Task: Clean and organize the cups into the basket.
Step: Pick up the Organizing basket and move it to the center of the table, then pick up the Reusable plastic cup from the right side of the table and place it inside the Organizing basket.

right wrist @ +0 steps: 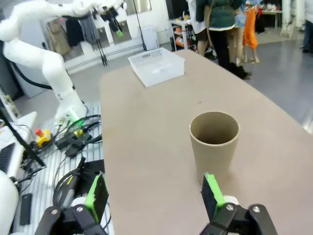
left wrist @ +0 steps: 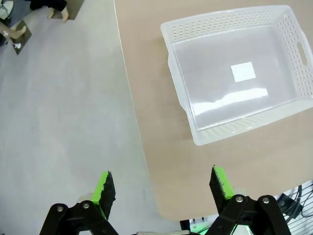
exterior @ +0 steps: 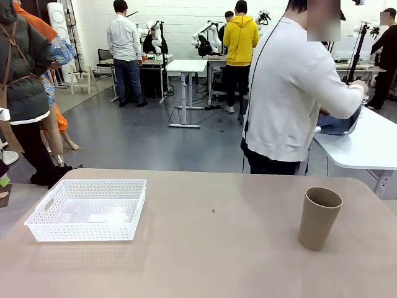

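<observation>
Start of the first pick, as we judge it: the basket (exterior: 80, 231) holds no cup, only a white label on its floor. It sits on the desk (exterior: 211, 261) at the robot's left end. The one cup that we can see, a kraft brown cup (exterior: 319, 217), stands upright with its mouth up, well apart from the basket toward the robot's right. The right gripper (right wrist: 153, 192) hangs closer to the brown cup (right wrist: 214, 144) than to the basket (right wrist: 164, 74), fingers apart and holding nothing. In its wrist view the cup stands just beyond the fingertips and off toward one finger, not between them. The left gripper (left wrist: 162, 185) hovers above the desk edge beside the basket (left wrist: 249, 121), fingers likewise apart and empty. Next move, in our judgement, falls to the right arm: shift sideways until the cup is centred between the fingers, come forward around its wall, and close gently, since thin paper should buckle under a hard squeeze. Then lift and carry it across the desk to the basket, where the cup would probably have to be laid on its side.
</observation>
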You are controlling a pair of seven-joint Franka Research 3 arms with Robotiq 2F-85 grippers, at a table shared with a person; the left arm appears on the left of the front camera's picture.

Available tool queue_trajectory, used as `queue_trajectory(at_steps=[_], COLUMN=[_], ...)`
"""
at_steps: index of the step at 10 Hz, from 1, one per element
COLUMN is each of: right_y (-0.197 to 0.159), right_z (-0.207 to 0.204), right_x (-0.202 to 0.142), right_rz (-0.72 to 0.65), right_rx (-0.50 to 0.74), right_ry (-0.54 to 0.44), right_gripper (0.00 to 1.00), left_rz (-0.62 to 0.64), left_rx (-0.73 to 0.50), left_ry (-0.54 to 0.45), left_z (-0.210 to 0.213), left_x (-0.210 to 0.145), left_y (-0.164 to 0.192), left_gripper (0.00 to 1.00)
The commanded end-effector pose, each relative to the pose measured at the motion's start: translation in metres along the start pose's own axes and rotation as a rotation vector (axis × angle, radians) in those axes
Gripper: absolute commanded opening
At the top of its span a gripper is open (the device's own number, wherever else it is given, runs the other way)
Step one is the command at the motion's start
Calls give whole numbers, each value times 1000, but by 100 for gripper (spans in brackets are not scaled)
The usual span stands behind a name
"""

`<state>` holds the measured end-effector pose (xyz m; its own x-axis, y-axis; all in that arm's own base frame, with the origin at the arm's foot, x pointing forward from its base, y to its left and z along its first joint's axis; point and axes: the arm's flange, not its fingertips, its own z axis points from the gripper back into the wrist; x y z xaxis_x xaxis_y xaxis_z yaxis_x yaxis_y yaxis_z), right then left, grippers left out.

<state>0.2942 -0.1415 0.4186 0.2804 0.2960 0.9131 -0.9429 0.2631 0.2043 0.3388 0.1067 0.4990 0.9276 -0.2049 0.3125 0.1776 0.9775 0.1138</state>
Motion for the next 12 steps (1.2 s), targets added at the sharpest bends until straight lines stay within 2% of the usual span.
queue_trajectory(at_steps=[1,2,3,6,7,9,10,12], right_y=[6,0,0,1,-2,-27,-46,-68], right_z=[9,0,0,2,-13,-43,-57,-76], right_x=[-11,0,0,-2,-2,-13,-25,-39], right_rz=[-53,0,0,-10,142,265,286,317], right_rx=[27,0,0,3,16,53,85,94], right_ry=[-20,0,0,-7,46,65,44,66], right_gripper=[100,100,100,100,100,100,100,100], left_rz=[58,88,13,13,24,68,72,75], left_rx=[-35,-54,-11,-11,-26,-60,-54,-57], left_ry=[-22,-82,0,0,-13,23,13,7], left_z=[-24,-15,-3,-3,-3,-8,-4,0], left_x=[-23,-24,3,3,4,3,1,-2], left_y=[-19,-16,-4,-4,-4,-1,-1,0], left_gripper=[100,100,100,100,100,100,100,100])
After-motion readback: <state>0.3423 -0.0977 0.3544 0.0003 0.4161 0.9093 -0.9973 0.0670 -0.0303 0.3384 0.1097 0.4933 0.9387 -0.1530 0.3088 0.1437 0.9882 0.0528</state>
